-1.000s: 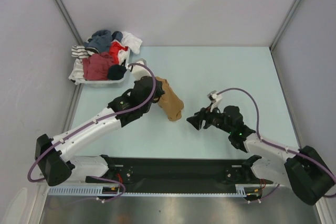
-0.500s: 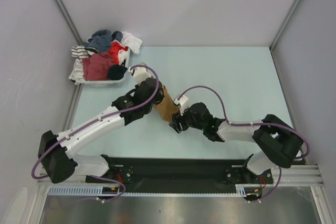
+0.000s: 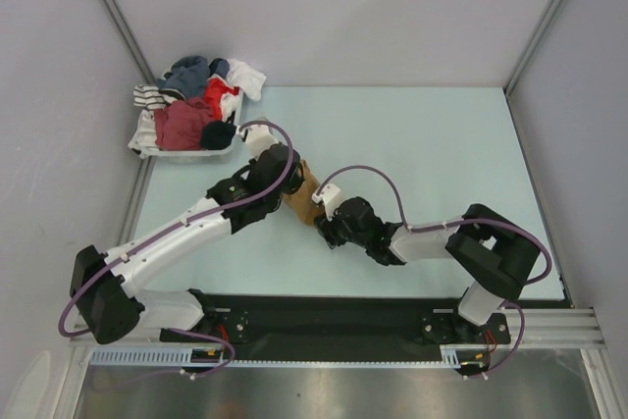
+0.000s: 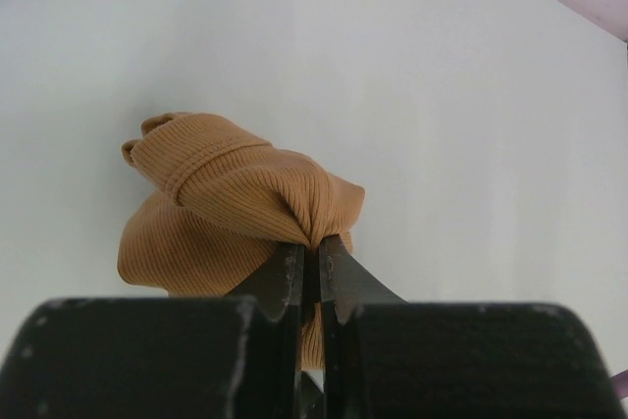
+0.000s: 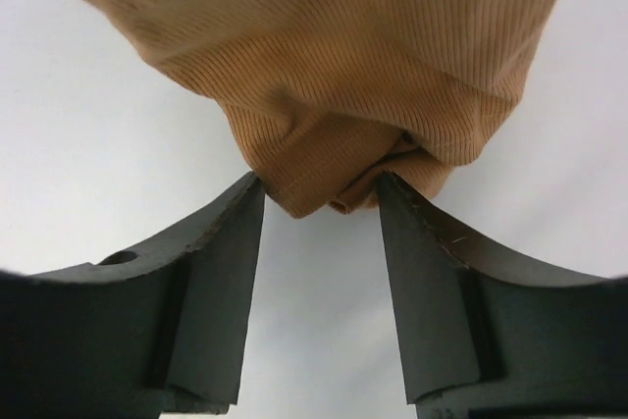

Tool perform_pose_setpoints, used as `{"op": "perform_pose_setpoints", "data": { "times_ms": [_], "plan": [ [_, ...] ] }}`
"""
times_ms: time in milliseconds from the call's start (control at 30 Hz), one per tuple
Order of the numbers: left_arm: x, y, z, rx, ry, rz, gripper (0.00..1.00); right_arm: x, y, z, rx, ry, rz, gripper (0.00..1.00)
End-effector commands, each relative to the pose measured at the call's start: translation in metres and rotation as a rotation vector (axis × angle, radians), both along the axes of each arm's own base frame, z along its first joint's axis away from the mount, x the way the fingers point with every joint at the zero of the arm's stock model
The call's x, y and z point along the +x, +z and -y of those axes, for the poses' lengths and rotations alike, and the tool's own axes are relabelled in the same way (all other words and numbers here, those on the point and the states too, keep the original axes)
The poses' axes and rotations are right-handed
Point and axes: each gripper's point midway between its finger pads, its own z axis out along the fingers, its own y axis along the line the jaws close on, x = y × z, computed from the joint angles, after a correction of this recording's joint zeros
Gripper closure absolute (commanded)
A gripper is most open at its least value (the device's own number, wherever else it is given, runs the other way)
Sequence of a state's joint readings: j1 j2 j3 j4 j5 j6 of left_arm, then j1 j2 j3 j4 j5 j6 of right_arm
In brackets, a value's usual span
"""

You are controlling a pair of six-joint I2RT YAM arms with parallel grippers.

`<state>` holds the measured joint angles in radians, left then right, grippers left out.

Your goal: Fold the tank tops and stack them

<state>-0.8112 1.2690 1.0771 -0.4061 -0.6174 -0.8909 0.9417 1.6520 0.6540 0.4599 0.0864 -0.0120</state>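
At the left gripper [image 4: 309, 242]: clamped shut on a pinched fold of the tan-brown ribbed cloth tank top [image 4: 228, 205], the rest bunched into a lump hanging off the tips. At the right gripper [image 5: 319, 191]: jaws apart, straddling the lowest bunched point of that same top, each black fingertip [image 5: 240, 213] just touching cloth, not clamped on it, pale table showing in the gap below.

A second ago, quite otherwise: right gripper well off to the right of the top, touching nothing. Now swung left across the table and in under the cloth, jaws narrower than before. Top loose then, drooping toward the near edge – now still hanging loosely from the left gripper, its lower end between the right gripper's open jaws. Left arm barely shifted.

Underneath, a smooth pale blue-green tabletop [image 3: 442, 144]. At its far left corner, a white tray [image 3: 191, 155] heaped with mixed clothes – a dark maroon red top [image 3: 182, 127] in front, with bright red, blue, striped and white pieces around it. Along the near edge, a black rail [image 3: 334, 326]. All round, plain pale grey walls [image 3: 324, 7] with metal corner posts.
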Motion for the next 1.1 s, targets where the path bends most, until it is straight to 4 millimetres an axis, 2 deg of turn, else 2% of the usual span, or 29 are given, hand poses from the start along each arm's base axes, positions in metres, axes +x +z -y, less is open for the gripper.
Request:
{"op": "perform_pose_setpoints", "data": {
  "times_ms": [0,67,100,167,200,233,267,300,367,400,433,467,500,533,567,633,667,800,833,900,933,1000,1033,1067],
  "plan": [
    [0.004,0.034,0.001,-0.087,0.01,0.063,0.95,0.012,0.014,-0.01,-0.007,-0.022,0.066,0.57],
    [0.004,0.035,0.001,-0.089,0.01,0.064,0.95,0.01,0.019,-0.011,-0.002,-0.02,0.078,0.68],
    [0.004,0.036,0.001,-0.089,0.01,0.064,0.95,0.009,0.022,-0.012,0.007,-0.012,0.083,0.78],
    [0.004,0.036,-0.001,-0.084,0.011,0.065,0.95,0.005,0.027,-0.011,0.025,-0.008,0.086,0.91],
    [0.004,0.037,-0.002,-0.081,0.014,0.067,0.95,0.006,0.038,-0.01,0.048,-0.017,0.099,0.98],
    [0.004,0.038,-0.003,-0.075,0.016,0.069,0.95,0.005,0.043,-0.009,0.062,-0.02,0.102,1.0],
    [0.003,0.038,-0.006,-0.065,0.021,0.067,0.95,0.001,0.045,-0.005,0.077,-0.025,0.092,1.0],
    [0.003,0.039,-0.011,-0.052,0.038,0.073,0.95,0.0,0.066,-0.004,0.127,-0.032,0.118,1.0],
    [0.0,0.038,-0.021,-0.013,0.054,0.068,0.94,-0.007,0.08,0.005,0.177,-0.058,0.11,1.0],
    [-0.001,0.038,-0.028,0.01,0.079,0.074,0.93,-0.011,0.101,0.011,0.223,-0.069,0.123,1.0],
    [-0.002,0.037,-0.033,0.03,0.087,0.073,0.92,-0.014,0.112,0.016,0.248,-0.073,0.127,1.0],
    [-0.007,0.031,-0.042,0.052,0.098,0.057,0.89,-0.02,0.112,0.023,0.242,-0.076,0.1,1.0],
    [-0.01,0.026,-0.042,0.057,0.076,0.039,0.86,-0.022,0.121,0.026,0.256,-0.08,0.093,1.0],
    [-0.012,0.023,-0.044,0.057,0.063,0.029,0.83,-0.025,0.139,0.033,0.286,-0.083,0.091,1.0],
    [-0.015,0.016,-0.05,0.068,0.057,0.017,0.72,-0.029,0.145,0.034,0.293,-0.068,0.051,1.0],
    [-0.02,0.006,-0.054,0.09,0.034,0.001,0.67,-0.033,0.152,0.051,0.251,-0.114,-0.027,1.0],
    [-0.023,0.0,-0.058,0.1,0.031,-0.008,0.61,-0.034,0.154,0.058,0.243,-0.133,-0.041,1.0],
    [-0.027,-0.015,-0.062,0.125,0.01,-0.029,0.64,-0.046,0.139,0.079,0.177,-0.146,-0.123,1.0],
    [-0.027,-0.017,-0.062,0.133,0.002,-0.031,0.64,-0.048,0.129,0.082,0.16,-0.155,-0.139,1.0],
    [-0.03,-0.02,-0.058,0.132,-0.029,-0.044,0.6,-0.053,0.119,0.086,0.155,-0.161,-0.162,1.0],
    [-0.032,-0.022,-0.055,0.162,-0.081,-0.05,0.55,-0.057,0.108,0.088,0.15,-0.174,-0.193,1.0],
    [-0.039,-0.027,-0.037,0.156,-0.216,-0.062,0.42,-0.059,0.104,0.092,0.158,-0.191,-0.207,1.0],
    [-0.042,-0.03,-0.034,0.169,-0.258,-0.064,0.29,-0.059,0.103,0.094,0.162,-0.206,-0.213,1.0],
    [-0.046,-0.04,-0.032,0.171,-0.285,-0.078,0.24,-0.057,0.096,0.1,0.156,-0.239,-0.222,1.0]
  ]
}}
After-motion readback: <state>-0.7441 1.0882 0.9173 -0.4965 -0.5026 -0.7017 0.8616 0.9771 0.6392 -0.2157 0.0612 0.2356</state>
